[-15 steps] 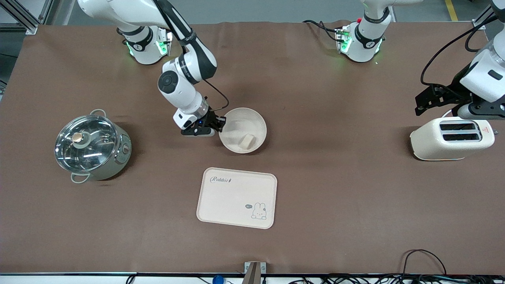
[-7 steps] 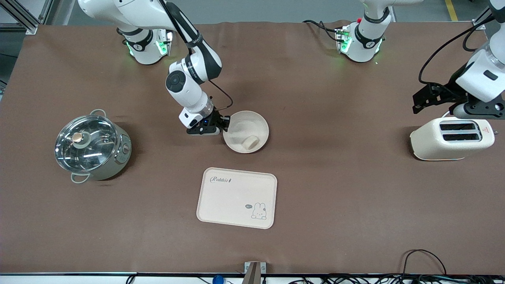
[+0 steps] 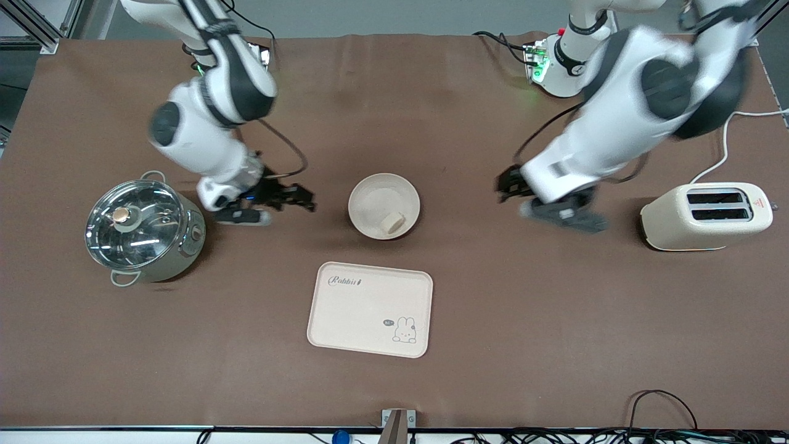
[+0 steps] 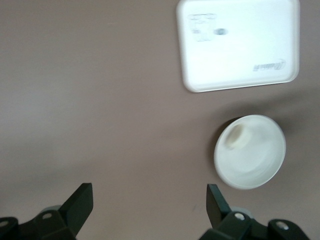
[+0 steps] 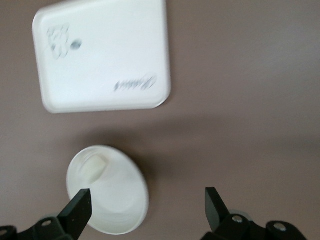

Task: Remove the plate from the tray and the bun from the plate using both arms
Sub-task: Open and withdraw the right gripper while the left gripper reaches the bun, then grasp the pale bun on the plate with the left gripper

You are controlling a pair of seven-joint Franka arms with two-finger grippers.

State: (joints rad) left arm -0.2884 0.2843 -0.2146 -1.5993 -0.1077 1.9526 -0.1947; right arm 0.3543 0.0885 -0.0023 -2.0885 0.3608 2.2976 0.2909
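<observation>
The round cream plate (image 3: 376,196) stands on the brown table, farther from the front camera than the rabbit tray (image 3: 370,308) and apart from it. The pale bun (image 3: 392,222) lies in the plate by the rim nearest the tray. My right gripper (image 3: 301,200) is open and empty, between the plate and the pot. My left gripper (image 3: 506,185) is open and empty, between the plate and the toaster. The left wrist view shows its gripper (image 4: 149,197), the plate (image 4: 257,162), the bun (image 4: 236,137) and the tray (image 4: 240,45). The right wrist view shows its gripper (image 5: 146,202), the plate (image 5: 117,200), the bun (image 5: 92,167) and the tray (image 5: 105,55).
A steel pot with a glass lid (image 3: 145,225) stands at the right arm's end of the table. A cream toaster (image 3: 706,216) stands at the left arm's end, its white cord running off the table.
My right gripper let go of the plate's rim and drew back toward the pot. My left arm swung from over the toaster toward the plate. The plate rests on the table.
</observation>
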